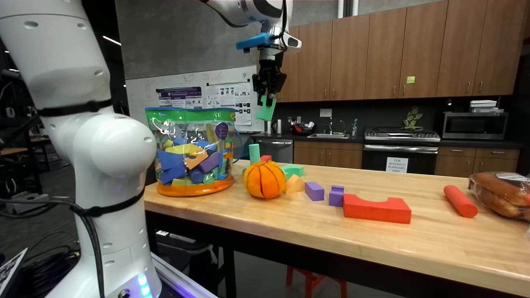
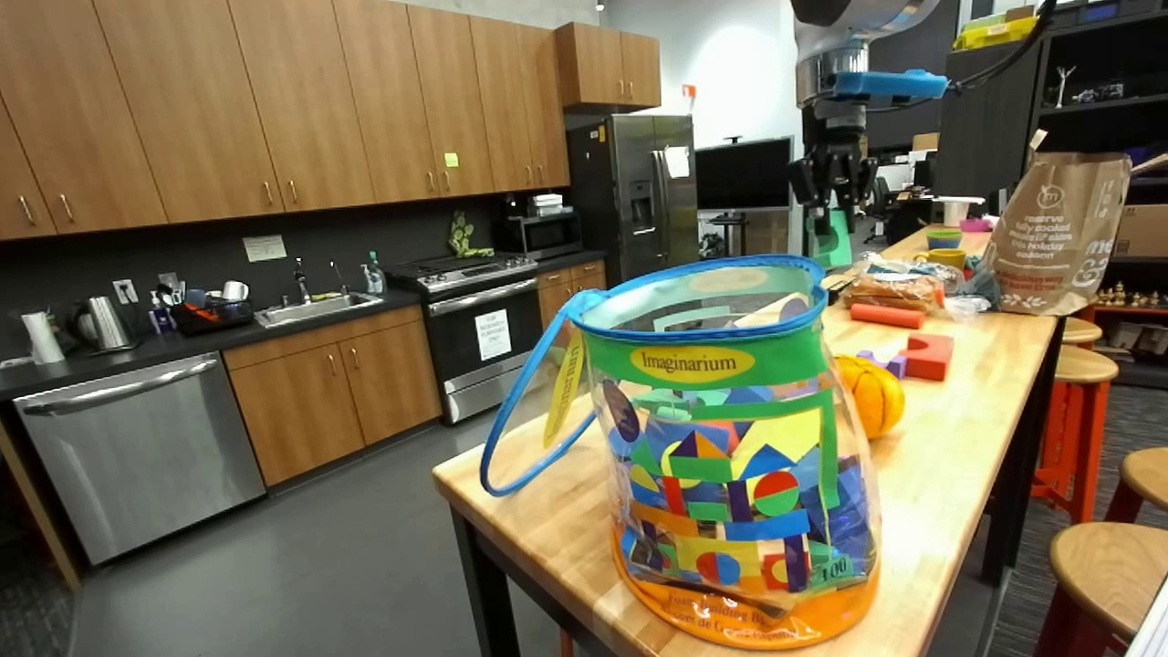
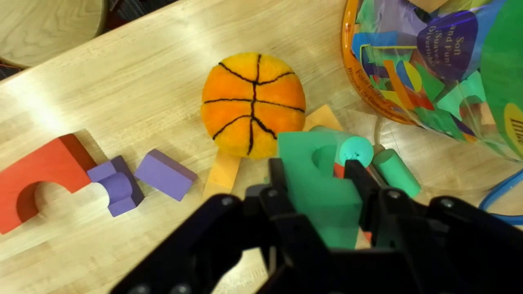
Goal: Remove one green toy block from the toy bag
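The claw (image 3: 317, 169) is clamped on a green block (image 1: 266, 111), which hangs at its tip, raised off the surface (image 1: 430, 223), outside the toy bag (image 1: 174, 117) and near it. The bag stands upright, holding coloured blocks (image 1: 172, 162) seen through its clear plastic. An orange plush ball (image 3: 235, 90) rests near the bag; two purple blocks (image 3: 163, 173) lie farther from the bag, and a red arch block (image 3: 51, 161) farther out.

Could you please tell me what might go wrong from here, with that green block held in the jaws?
The held green block might slip from the jaws and drop to the table. If lowered here, it could topple the upright green cylinder, which shows beside it in the wrist view. It might also nudge the orange plush ball, whose round shape could let it roll.
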You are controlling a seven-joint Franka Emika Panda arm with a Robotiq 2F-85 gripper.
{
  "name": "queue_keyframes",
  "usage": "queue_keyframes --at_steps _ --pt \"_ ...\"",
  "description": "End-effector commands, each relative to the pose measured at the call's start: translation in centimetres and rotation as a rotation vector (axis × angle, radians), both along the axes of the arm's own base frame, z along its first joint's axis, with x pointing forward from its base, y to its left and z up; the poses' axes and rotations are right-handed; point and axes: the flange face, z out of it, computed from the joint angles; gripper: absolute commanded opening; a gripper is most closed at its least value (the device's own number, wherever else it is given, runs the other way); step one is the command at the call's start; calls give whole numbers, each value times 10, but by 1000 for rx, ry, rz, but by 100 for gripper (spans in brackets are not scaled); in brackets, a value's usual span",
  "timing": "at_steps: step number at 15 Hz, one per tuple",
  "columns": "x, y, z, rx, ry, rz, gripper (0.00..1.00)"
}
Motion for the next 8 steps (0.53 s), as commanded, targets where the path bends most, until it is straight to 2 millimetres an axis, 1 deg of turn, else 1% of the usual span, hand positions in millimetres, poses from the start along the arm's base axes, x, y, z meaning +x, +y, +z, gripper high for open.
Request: queue_keyframes --at_steps 1,2,3,4,7,8 --pt "6 -6 0 -5 16 -7 21" --pt "7 -7 -1 -5 21 -7 65" --pt "7 -7 -2 -11 29 -4 66" --pt "4 -5 -6 -1 18 -8 45" --pt "6 -5 -6 -2 21 -8 64" --pt "6 -5 -7 -2 21 -8 67"
